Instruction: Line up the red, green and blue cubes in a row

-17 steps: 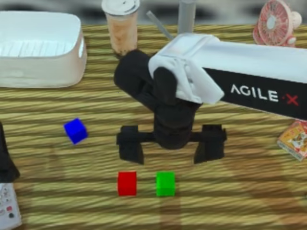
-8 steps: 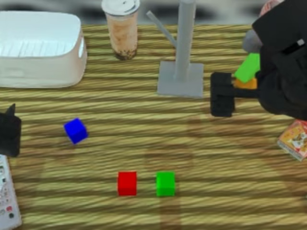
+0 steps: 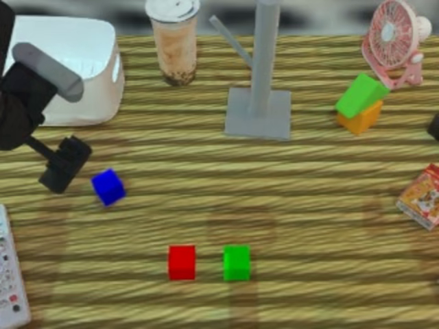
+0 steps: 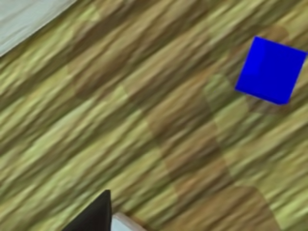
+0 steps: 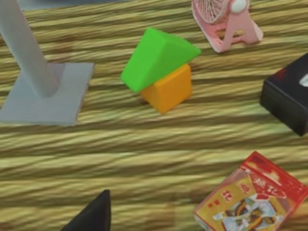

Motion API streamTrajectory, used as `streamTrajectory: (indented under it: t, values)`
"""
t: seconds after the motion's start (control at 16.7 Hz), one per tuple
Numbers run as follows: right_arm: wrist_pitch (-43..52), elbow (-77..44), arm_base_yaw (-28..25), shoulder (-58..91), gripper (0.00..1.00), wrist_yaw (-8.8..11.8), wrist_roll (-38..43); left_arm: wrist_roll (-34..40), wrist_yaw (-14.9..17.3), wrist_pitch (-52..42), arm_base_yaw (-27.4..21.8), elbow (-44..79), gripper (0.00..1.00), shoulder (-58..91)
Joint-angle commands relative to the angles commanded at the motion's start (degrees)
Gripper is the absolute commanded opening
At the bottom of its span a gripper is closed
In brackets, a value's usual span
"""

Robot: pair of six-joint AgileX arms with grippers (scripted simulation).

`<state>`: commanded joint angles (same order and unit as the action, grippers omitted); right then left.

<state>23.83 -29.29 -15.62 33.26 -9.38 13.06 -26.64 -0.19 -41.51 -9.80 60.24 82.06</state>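
The left gripper (image 3: 63, 164), finger spacing impossible to tell, hangs just beside the small deep blue cube (image 3: 108, 187), a white plastic bin (image 3: 82, 103) behind it. Small bright red cube (image 3: 182, 262) and small bright green cube (image 3: 236, 263) sit side by side, apart. The right wrist view shows a black box (image 5: 288, 103)

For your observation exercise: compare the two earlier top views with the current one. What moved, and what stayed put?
The right arm swept from over the table's middle off to the right edge, uncovering the grey stand and light-green block. The left gripper came in from the left edge toward the blue cube, not touching it. The red cube, green cube and blue cube never moved.
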Motion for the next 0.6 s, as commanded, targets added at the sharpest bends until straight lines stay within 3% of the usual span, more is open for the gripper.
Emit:
streamTrajectory:
  t: [0.3, 0.6]
  values:
    - [-13.23, 18.04, 9.12, -19.8, 1.0, 4.09, -8.45, -7.44, 0.06, -11.55, -2.82, 17.07, 1.0, 22.33]
    - [-22.23, 27.75, 14.21, -31.63, 1.0, 8.46, -12.52, -11.95, 0.25, -18.01, -4.51, 28.17, 1.0, 35.73]
